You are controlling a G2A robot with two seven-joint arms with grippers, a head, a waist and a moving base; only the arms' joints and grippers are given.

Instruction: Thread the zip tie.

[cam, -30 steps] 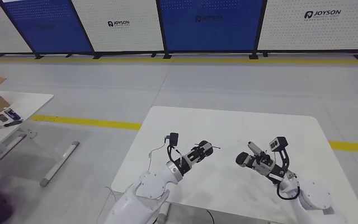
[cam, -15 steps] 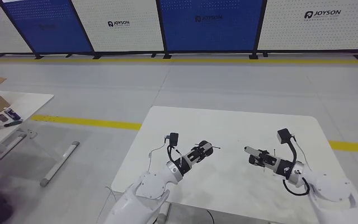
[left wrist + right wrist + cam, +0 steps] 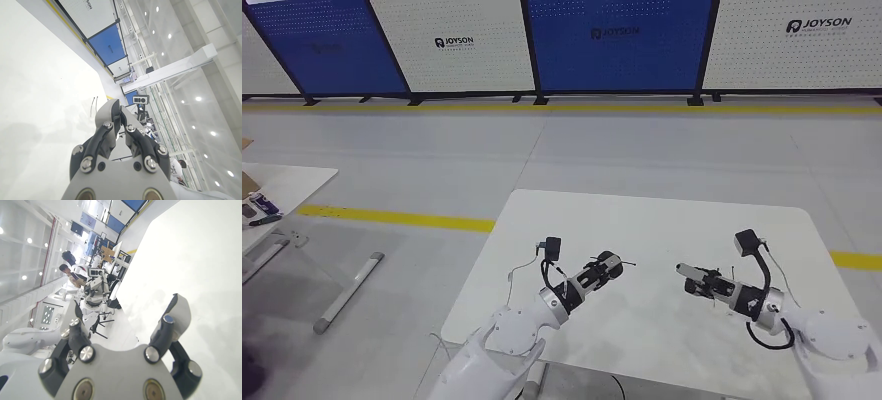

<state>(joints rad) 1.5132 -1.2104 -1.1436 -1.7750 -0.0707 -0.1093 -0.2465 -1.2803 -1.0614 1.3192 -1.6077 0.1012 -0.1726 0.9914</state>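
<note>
My left gripper [image 3: 610, 264] hovers over the near-left part of the white table [image 3: 642, 215], shut, with a thin black zip tie [image 3: 628, 264] sticking out past its tips. In the left wrist view the fingers [image 3: 108, 111] press together, and two more black zip ties [image 3: 94, 106] lie side by side on the table beyond them. My right gripper [image 3: 685, 271] faces the left one across a gap, high over the table. It is open with nothing between its fingers [image 3: 178, 306]. The left arm [image 3: 94, 285] shows farther off in the right wrist view.
The table's near edge runs just below both arms. The loose zip ties [image 3: 732, 269] lie beside the right wrist. A second table [image 3: 282, 185] stands at far left, and blue and white panels [image 3: 622, 45] line the back of the floor.
The right arm has turned its wrist and stretched its gripper out flatter toward the left gripper, then crept slightly left. The left arm has stayed put.
</note>
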